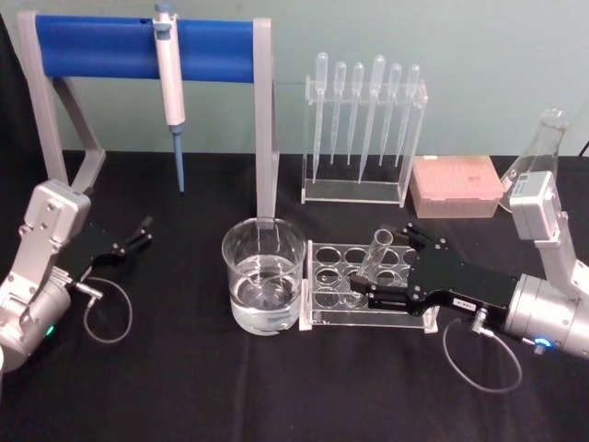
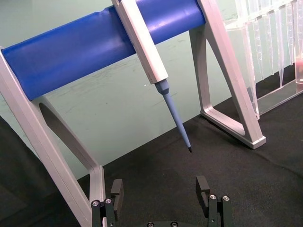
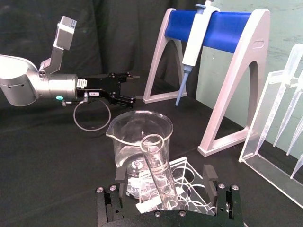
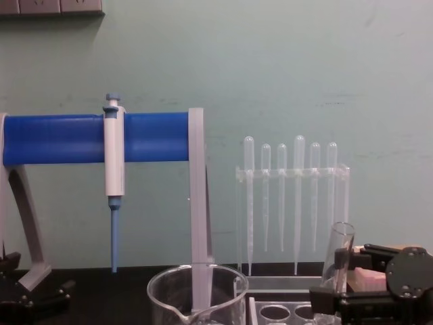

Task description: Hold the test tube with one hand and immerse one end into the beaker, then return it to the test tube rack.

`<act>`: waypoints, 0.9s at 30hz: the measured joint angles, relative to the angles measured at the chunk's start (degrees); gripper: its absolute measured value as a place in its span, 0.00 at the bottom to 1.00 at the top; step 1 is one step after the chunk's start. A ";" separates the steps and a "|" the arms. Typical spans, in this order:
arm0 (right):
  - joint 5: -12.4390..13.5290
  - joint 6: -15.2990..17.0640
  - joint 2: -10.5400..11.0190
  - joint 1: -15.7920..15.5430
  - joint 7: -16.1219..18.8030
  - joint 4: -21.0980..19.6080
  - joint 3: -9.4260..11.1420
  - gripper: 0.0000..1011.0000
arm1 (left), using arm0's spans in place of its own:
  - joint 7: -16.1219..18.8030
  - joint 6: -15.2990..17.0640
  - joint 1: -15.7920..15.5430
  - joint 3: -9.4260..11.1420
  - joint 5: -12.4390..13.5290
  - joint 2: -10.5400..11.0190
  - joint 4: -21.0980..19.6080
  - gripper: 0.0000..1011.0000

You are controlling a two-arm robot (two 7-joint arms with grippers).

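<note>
The test tube [image 1: 375, 252] leans in a clear rack [image 1: 322, 318] just right of the beaker [image 1: 264, 276], which holds some clear liquid. My right gripper [image 1: 382, 264] is open, with one finger on each side of the tube's upper part and gaps to the glass. In the right wrist view the test tube [image 3: 156, 161] stands between the fingers of the right gripper [image 3: 164, 177], with the beaker [image 3: 139, 135] just behind it. My left gripper [image 1: 138, 235] rests open at the table's left, seen close in the left wrist view [image 2: 160, 187]. From the chest, the test tube [image 4: 337, 254] rises beside the beaker [image 4: 196, 291].
A white-and-blue pipettor [image 1: 170, 83] hangs on a blue-barred stand [image 1: 110, 41] at the back left. A clear rack of plastic pipettes [image 1: 363, 129] stands behind the tube rack. A pink box [image 1: 456, 184] and a glass flask [image 1: 543, 138] sit at the back right.
</note>
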 joint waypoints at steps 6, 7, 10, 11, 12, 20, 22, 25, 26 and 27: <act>0.12 0.00 0.07 -0.12 0.03 -0.08 0.09 0.91 | 0.00 0.00 0.00 0.00 0.00 0.00 0.00 0.99; 0.14 0.00 0.08 -0.13 0.03 -0.09 0.10 0.86 | 0.00 0.00 0.00 0.00 0.00 0.00 0.00 0.99; 0.23 0.00 0.11 -0.17 0.08 -0.12 0.14 0.79 | 0.00 0.00 0.00 0.00 0.00 0.00 0.00 0.99; 0.24 0.00 0.12 -0.17 0.09 -0.13 0.15 0.76 | 0.00 0.00 0.00 0.00 0.00 0.00 0.00 0.99; 0.25 0.00 0.12 -0.18 0.09 -0.14 0.16 0.74 | 0.00 0.00 0.00 0.00 0.00 0.00 0.00 0.99; 0.33 -0.02 0.16 -0.23 0.15 -0.20 0.22 0.48 | 0.00 0.00 0.00 0.00 0.00 0.00 0.00 0.99; 0.34 -0.02 0.17 -0.24 0.16 -0.20 0.23 0.40 | 0.00 0.00 0.00 0.00 0.00 0.00 0.00 0.99; 0.36 -0.02 0.18 -0.26 0.17 -0.23 0.25 0.34 | 0.00 0.00 0.00 0.00 0.00 0.00 0.00 0.99; 0.36 -0.02 0.18 -0.26 0.17 -0.23 0.25 0.28 | 0.00 0.00 0.00 0.00 0.00 0.00 0.00 0.99; 0.38 -0.03 0.19 -0.26 0.16 -0.24 0.28 0.27 | 0.00 0.00 0.00 0.00 0.00 0.00 0.00 0.99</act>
